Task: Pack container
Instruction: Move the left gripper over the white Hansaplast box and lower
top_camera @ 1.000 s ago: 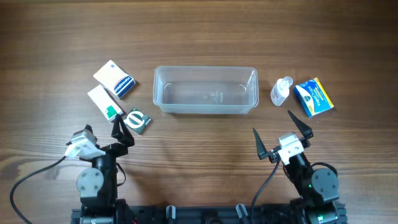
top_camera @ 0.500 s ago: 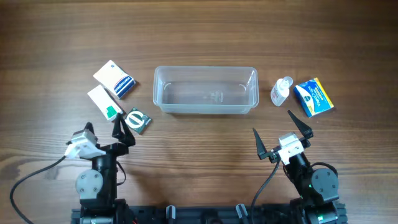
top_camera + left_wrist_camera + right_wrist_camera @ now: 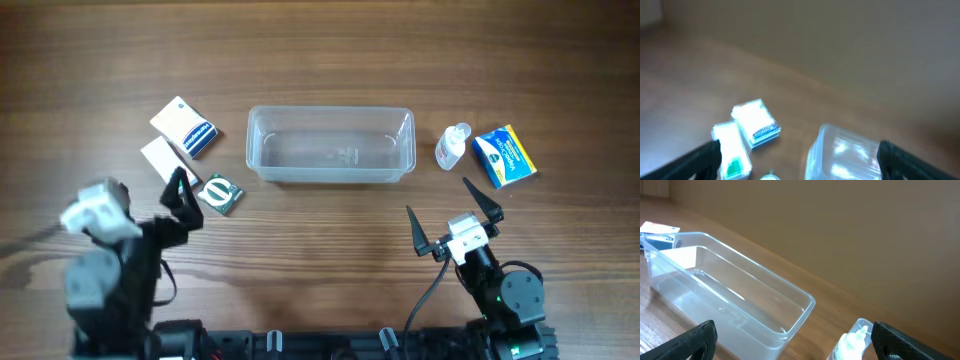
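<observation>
The clear plastic container stands empty at the table's middle; it also shows in the right wrist view and blurred in the left wrist view. My left gripper is open and empty, raised near the front left, just in front of a white-and-green box and beside a small round-marked packet. A white-and-blue box lies behind them. My right gripper is open and empty at the front right. A small clear bottle and a blue-and-yellow box lie beyond it.
The two arm bases stand at the table's front edge, with cables trailing to the left. The wooden table stretches behind the container.
My left arm has lifted and swung left, its gripper now closer to the white-and-green box. The right arm and all objects have not moved.
</observation>
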`<state>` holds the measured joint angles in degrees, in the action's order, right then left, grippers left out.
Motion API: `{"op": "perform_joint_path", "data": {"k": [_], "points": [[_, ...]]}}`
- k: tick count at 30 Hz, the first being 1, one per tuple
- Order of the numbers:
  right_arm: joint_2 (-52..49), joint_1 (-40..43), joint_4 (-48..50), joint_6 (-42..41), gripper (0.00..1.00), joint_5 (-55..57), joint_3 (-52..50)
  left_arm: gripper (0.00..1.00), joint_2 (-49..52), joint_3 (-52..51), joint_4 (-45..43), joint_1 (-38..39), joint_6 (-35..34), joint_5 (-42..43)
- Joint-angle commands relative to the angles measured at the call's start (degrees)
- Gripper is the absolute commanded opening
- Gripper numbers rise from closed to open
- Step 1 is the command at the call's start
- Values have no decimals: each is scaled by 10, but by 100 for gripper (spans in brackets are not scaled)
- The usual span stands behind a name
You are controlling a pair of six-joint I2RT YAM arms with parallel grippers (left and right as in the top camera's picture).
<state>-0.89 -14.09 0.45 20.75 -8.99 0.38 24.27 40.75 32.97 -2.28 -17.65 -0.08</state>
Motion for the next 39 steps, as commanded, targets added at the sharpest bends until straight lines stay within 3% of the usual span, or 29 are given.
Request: {"op": "perform_joint_path", "data": {"k": [1, 4, 7, 16, 20, 24, 39], "points": [[5, 3, 3, 3, 100, -11, -1, 100, 174, 175, 122, 3, 40, 7], [5, 3, 3, 3, 100, -11, -1, 100, 287, 297, 238, 3, 37, 12], [5, 3, 3, 3, 100, -11, -1, 100, 359, 360, 287, 3, 37, 30], [5, 3, 3, 3, 100, -11, -1, 100, 474, 370, 297, 3, 37, 48], [5, 3, 3, 3, 100, -11, -1, 100, 501, 370, 311, 3, -56, 19], [5, 3, 3, 3, 100, -11, -1, 100, 536, 368, 351, 3, -180, -99], [5, 3, 3, 3, 100, -11, -1, 100, 653, 286, 227, -15, -256, -107]]}}
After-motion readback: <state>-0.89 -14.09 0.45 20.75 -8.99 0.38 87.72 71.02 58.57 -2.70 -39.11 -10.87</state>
